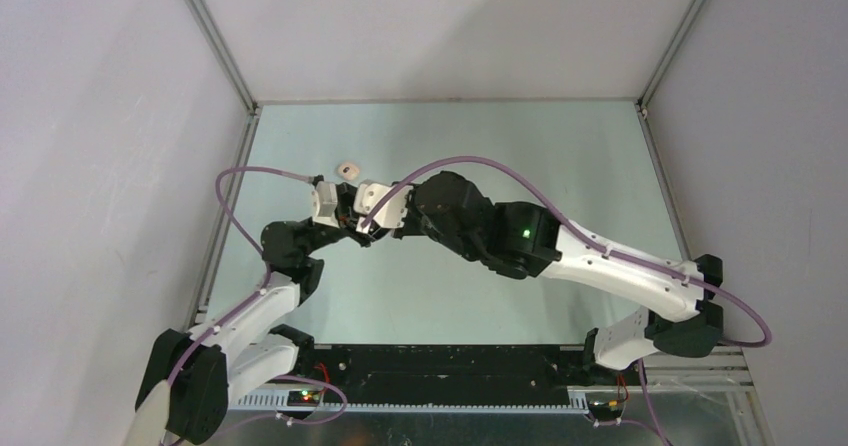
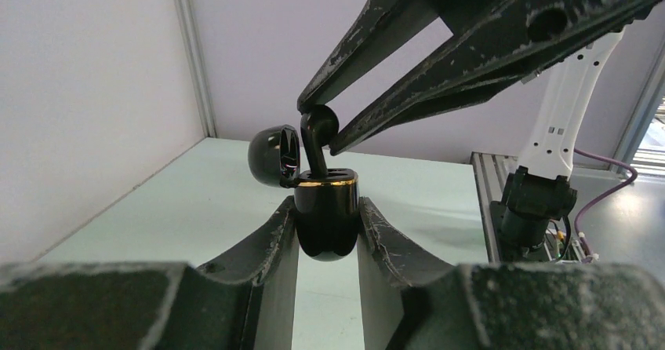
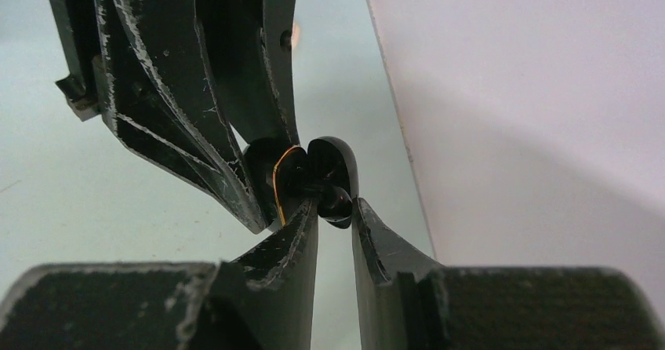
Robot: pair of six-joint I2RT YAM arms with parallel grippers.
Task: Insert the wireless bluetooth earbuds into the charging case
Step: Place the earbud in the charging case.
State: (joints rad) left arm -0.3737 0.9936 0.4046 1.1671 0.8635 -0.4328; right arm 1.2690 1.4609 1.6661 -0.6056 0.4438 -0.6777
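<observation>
Left gripper (image 2: 327, 209): clamped on the black charging case (image 2: 325, 236), held upright above the table (image 1: 500, 136), lid (image 2: 274, 155) hinged open.
Right gripper (image 2: 320, 122): pinching the black earbud (image 2: 315, 152) by its head.
Earbud position: stem pointing down, its end at the case's open top.
Table: a small cream-white item (image 1: 347, 169) lies just beyond the grippers.

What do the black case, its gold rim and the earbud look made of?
The charging case: probably hard plastic, glossy black; sharp reflections on its shell. The rim band: gold, metallic-looking, maybe plating or paint. The earbud: likely the same glossy black plastic, with a highlight on its rounded head.
</observation>
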